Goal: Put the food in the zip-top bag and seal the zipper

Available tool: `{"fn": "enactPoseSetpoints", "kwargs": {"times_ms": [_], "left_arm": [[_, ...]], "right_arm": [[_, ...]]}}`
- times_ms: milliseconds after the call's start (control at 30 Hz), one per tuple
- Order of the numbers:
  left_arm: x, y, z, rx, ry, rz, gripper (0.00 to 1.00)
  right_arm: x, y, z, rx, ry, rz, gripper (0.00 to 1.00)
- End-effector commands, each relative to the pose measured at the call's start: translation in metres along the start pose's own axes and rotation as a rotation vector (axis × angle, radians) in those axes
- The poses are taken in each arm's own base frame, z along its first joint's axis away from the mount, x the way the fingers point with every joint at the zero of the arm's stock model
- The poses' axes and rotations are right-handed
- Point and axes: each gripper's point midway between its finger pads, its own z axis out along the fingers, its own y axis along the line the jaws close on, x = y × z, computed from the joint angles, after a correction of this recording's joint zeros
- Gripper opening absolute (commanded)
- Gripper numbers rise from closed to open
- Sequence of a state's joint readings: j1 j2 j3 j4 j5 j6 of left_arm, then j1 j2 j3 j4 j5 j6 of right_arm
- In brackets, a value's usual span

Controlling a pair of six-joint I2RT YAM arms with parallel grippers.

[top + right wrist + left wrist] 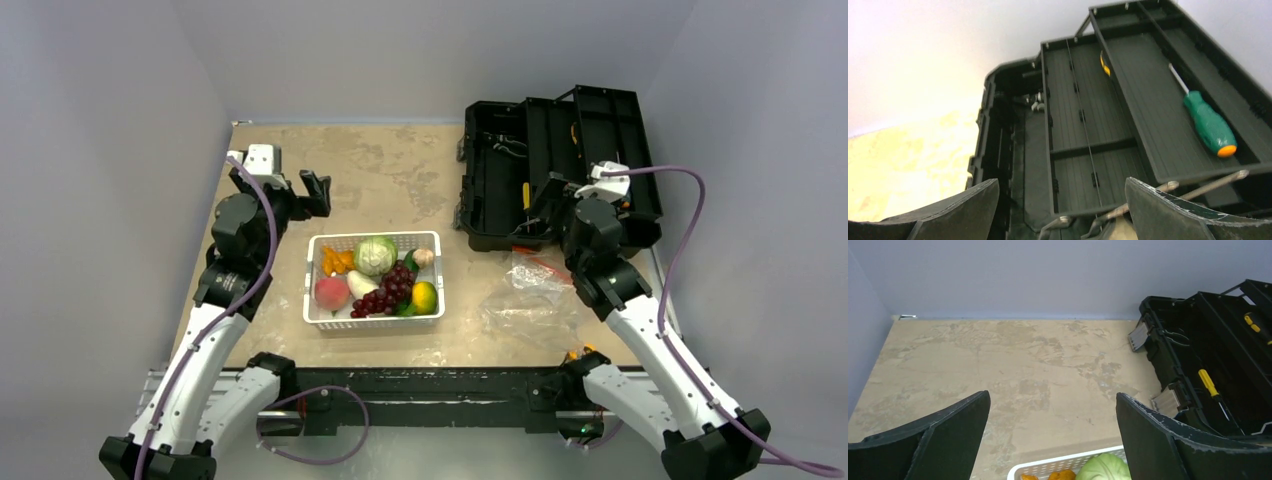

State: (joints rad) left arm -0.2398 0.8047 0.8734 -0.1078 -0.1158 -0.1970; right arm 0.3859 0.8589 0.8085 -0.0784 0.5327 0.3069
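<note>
Top external view: the zip-top bag [530, 300] is seen lying crumpled on the table [400, 170] in front of the right arm, just near of the black toolbox [500, 190]. It is judged light, limp and slippery. A pinch on one lip beside the mouth is advised, so that the mouth can be held apart by the other arm.

The food is found heaped in the white basket [372, 318], left of the bag. The cabbage [375, 255] is the bulkiest piece and would need wide jaws across its middle. The grapes [385, 293] are knobbly and may shift in a grip. The peach [331, 292], mango [424, 297] and radish [360, 283] look smooth and rounded, so slipping is to be expected. The orange pieces [337, 261] and mushroom [423, 258] are small and best taken singly. The zipper [545, 265] is made out only as a thin orange-red line at the bag's far edge; its slider cannot be made out.

The open toolbox crowds the bag's far side. The basket walls hem the food in.

The left gripper [1052, 405] is held spread wide and empty over bare table beyond the basket. The right gripper [1062, 182] is likewise spread and empty, above the toolbox tray where a green screwdriver [1209, 125] lies.
</note>
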Motion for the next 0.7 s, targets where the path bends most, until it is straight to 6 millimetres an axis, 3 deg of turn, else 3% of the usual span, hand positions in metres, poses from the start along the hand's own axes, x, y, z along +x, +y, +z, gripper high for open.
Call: {"fn": "enactPoseSetpoints", "kwargs": {"times_ms": [0, 200, 667], "left_arm": [[-0.028, -0.026, -0.001, 0.110, -0.069, 0.010, 0.96], [-0.022, -0.050, -0.001, 0.199, -0.039, -0.004, 0.95], [-0.008, -0.092, 0.003, 0.380, 0.068, -0.069, 0.95]], "right_arm": [[0.015, -0.003, -0.013, 0.018, 0.089, 0.017, 0.99], [0.037, -0.012, -0.030, 0.045, 0.201, 0.063, 0.99], [0.130, -0.070, -0.077, 0.404, 0.467, 0.293, 0.99]]}}
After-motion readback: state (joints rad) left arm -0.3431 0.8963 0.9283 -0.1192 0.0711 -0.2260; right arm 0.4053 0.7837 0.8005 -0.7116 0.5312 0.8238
